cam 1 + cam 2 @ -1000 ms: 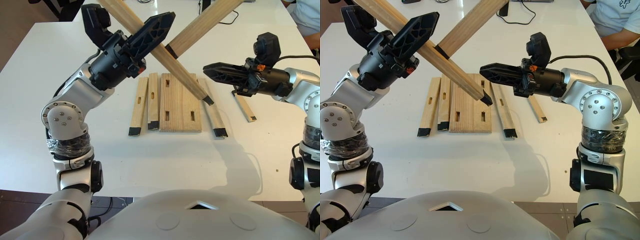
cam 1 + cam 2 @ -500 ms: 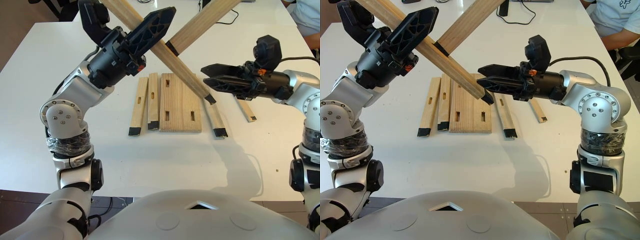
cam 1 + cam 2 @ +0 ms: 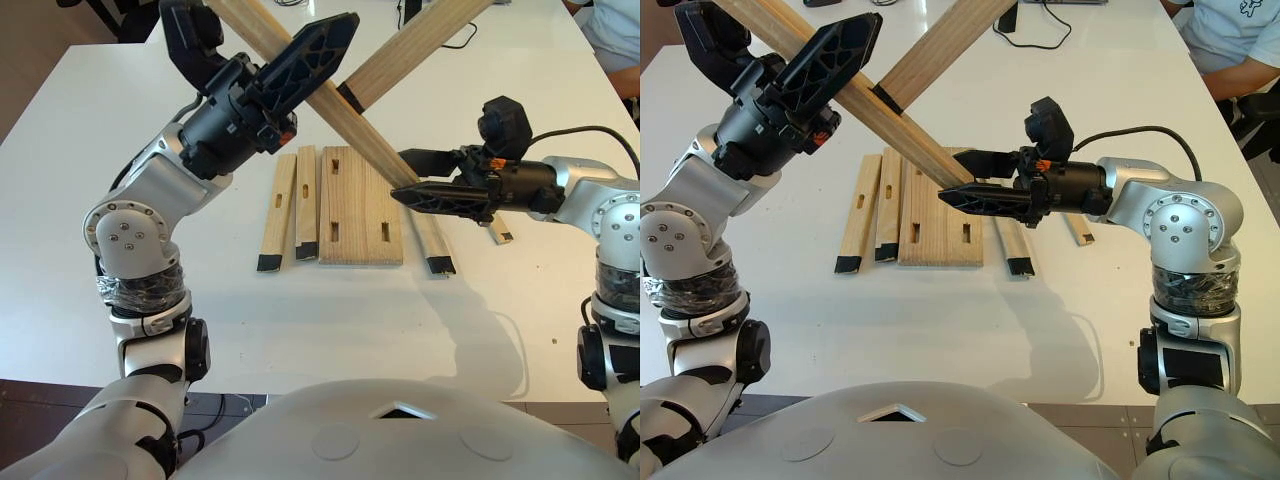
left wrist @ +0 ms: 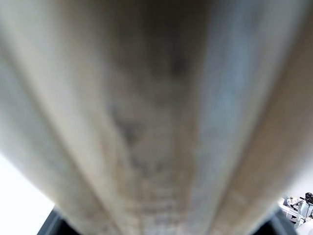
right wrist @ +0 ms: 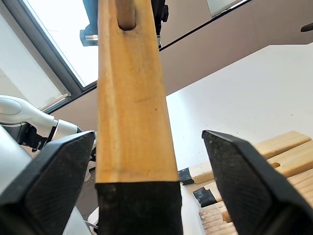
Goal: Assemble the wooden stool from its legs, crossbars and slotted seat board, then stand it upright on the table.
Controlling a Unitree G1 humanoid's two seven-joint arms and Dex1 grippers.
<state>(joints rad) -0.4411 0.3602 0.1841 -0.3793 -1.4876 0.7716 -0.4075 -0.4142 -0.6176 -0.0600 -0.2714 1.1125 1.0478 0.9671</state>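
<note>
head view, held leg (image 3: pixel 355 130): a long pale wood stick with a black tip at its low end. it slants down through the air, high over the table (image 3: pixel 60 150).
head view, second leg (image 3: pixel 410 45): same pale wood with a black band. its end meets the side of the held leg, and the two make a t shape.
head view, left tool (image 3: pixel 318 52): closed on the held leg, up near where the two legs meet.
head view, right tool (image 3: pixel 400 176): wide open. one finger is above and one is below the black tip of the held leg.
head view, seat board (image 3: pixel 360 205): flat on the table under the two legs, with small slots cut in it.
head view, loose sticks (image 3: pixel 277 210): two lie just beside the board on the robot's left and two more on its right. some have black ends.
left wrist view, held leg: blurry wood, very close to the camera.
right wrist view, held leg: the black tip sits between the two black fingers (image 5: pixel 63 186), with a gap on each side, so nothing is touching. a rounded slot is cut high up on the leg.
</note>
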